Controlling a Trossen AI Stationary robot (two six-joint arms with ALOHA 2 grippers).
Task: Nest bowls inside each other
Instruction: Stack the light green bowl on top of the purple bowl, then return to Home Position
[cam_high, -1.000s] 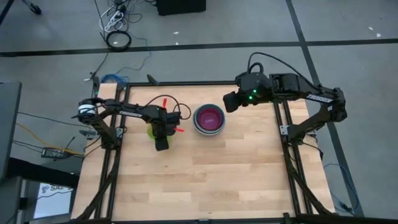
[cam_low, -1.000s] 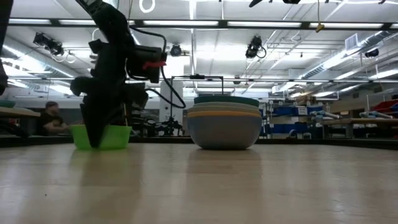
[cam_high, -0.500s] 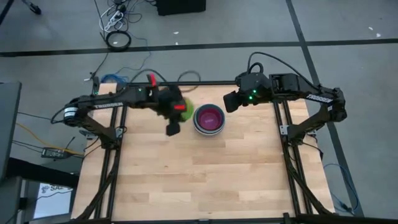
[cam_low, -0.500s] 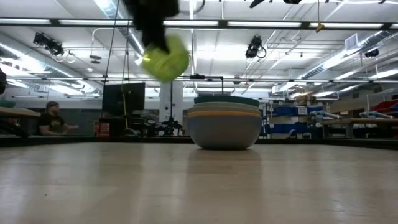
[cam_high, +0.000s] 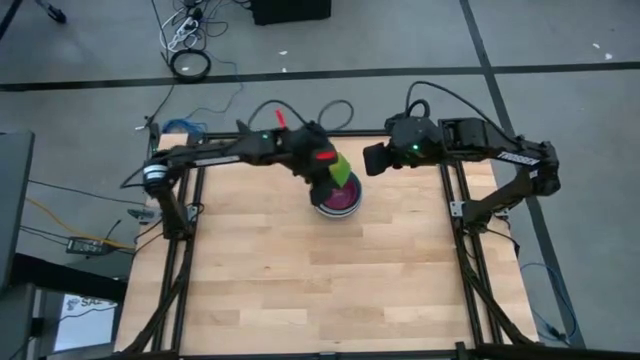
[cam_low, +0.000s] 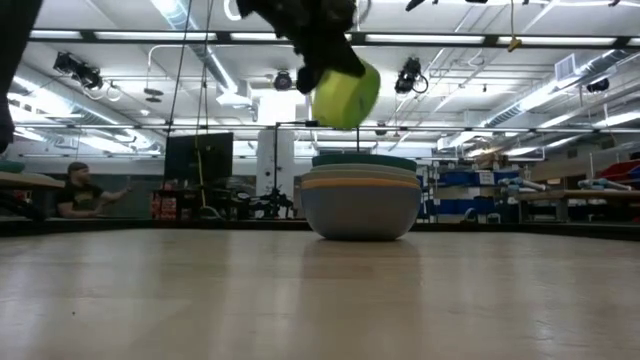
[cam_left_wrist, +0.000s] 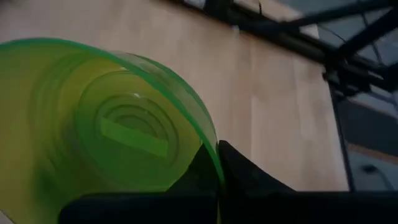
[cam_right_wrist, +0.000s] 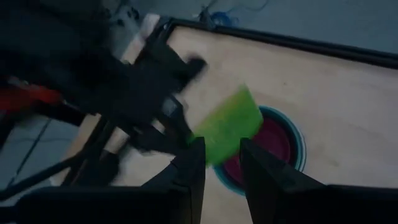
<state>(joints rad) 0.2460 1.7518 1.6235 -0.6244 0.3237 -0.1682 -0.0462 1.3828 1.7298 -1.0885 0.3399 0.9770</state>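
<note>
My left gripper (cam_high: 328, 170) is shut on a lime green bowl (cam_high: 342, 169), which hangs tipped on its side (cam_low: 346, 95) just above the stack of nested bowls (cam_low: 360, 200). The stack stands on its base at the table's far middle (cam_high: 337, 200). It has a teal rim on top and a red-purple inside (cam_right_wrist: 273, 142). My right gripper (cam_high: 368, 160) hovers to the right of the stack, open, with nothing between its fingers (cam_right_wrist: 194, 165). My left gripper pinches the lime bowl's rim (cam_left_wrist: 213, 163), one finger inside the bowl and one outside its wall. The fingers come slanting down from the table's left. The bowl is lifted clear, tilted with its opening toward the gripper, over the stack.
Black frame rails (cam_high: 452, 200) run along the table's left, right and far edges. The near half of the wooden table top (cam_high: 320, 290) is bare. In the low view a person (cam_low: 78, 190) sits far behind the table.
My left gripper has lifted the lime green bowl off the table left of the stack. It has carried it up and toward the table's right, to a place over the stack. The bowl, upright on the table before, now hangs tipped on its side.
</note>
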